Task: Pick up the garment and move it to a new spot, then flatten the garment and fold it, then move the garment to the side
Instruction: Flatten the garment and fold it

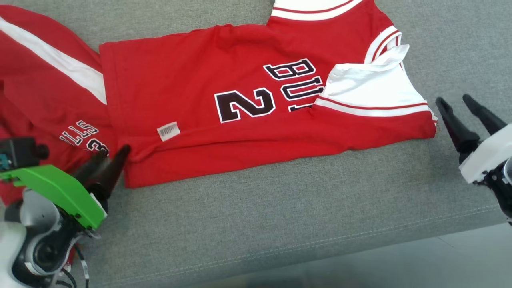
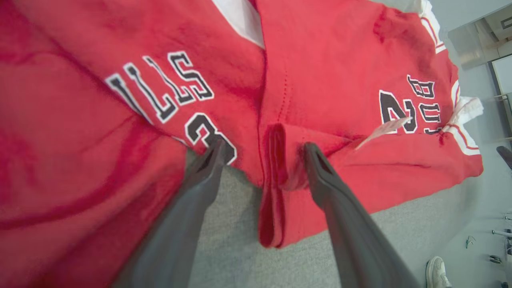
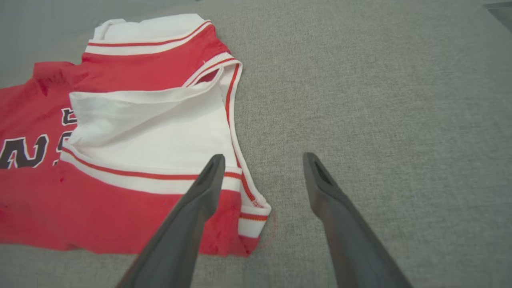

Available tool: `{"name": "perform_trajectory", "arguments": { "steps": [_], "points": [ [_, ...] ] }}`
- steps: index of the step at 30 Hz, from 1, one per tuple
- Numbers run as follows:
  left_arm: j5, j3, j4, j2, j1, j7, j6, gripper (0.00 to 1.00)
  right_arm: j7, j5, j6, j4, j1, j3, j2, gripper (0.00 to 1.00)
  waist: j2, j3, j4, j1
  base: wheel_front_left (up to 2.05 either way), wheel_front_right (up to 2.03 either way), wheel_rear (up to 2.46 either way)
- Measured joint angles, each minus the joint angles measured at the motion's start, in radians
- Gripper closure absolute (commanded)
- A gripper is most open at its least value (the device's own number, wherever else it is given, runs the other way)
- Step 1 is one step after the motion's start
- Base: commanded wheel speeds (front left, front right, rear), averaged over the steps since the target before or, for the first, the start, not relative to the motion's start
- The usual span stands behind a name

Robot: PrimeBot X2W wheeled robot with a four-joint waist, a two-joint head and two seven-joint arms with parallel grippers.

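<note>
A red jersey (image 1: 180, 92) lies folded across the middle of a grey fabric surface (image 1: 280, 208). The left hand (image 1: 110, 158) is spread wide astride the jersey's near-left corner, gripping nothing. The right hand (image 1: 454, 102), also spread wide and empty, sits just past the jersey's right end.

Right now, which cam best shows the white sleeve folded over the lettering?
Right wrist view: white sleeve close and large, red stripe clear. Head view shows it whole but smaller; left wrist view, a far sliver.
</note>
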State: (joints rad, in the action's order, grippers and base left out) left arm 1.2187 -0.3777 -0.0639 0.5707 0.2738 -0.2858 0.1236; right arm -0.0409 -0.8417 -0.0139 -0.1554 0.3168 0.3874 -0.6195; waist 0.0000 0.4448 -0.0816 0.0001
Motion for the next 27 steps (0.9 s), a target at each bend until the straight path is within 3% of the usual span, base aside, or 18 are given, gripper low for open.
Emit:
{"name": "perform_trajectory", "arguments": {
  "steps": [5, 14, 27],
  "points": [
    [-0.008, -0.031, 0.004, -0.032, -0.067, 0.041, 0.000, 0.00, 0.012, -0.010, 0.006, -0.015, -0.070, 0.026, 0.026, 0.00, 0.0000, -0.018, 0.020, 0.0000, 0.00, 0.00, 0.00],
    [-0.033, 0.027, -0.044, -0.038, -0.101, 0.135, 0.000, 0.00, 0.033, -0.015, 0.005, -0.019, -0.114, 0.041, 0.042, 0.00, 0.0000, -0.045, 0.029, -0.0001, 0.00, 0.00, 0.00],
    [-0.031, -0.072, -0.113, -0.043, -0.187, 0.096, -0.009, 0.00, 0.039, -0.021, 0.003, -0.047, -0.136, 0.044, 0.035, 0.00, 0.0000, -0.048, 0.044, -0.0001, 0.00, 0.00, 0.00]
  ]
}}
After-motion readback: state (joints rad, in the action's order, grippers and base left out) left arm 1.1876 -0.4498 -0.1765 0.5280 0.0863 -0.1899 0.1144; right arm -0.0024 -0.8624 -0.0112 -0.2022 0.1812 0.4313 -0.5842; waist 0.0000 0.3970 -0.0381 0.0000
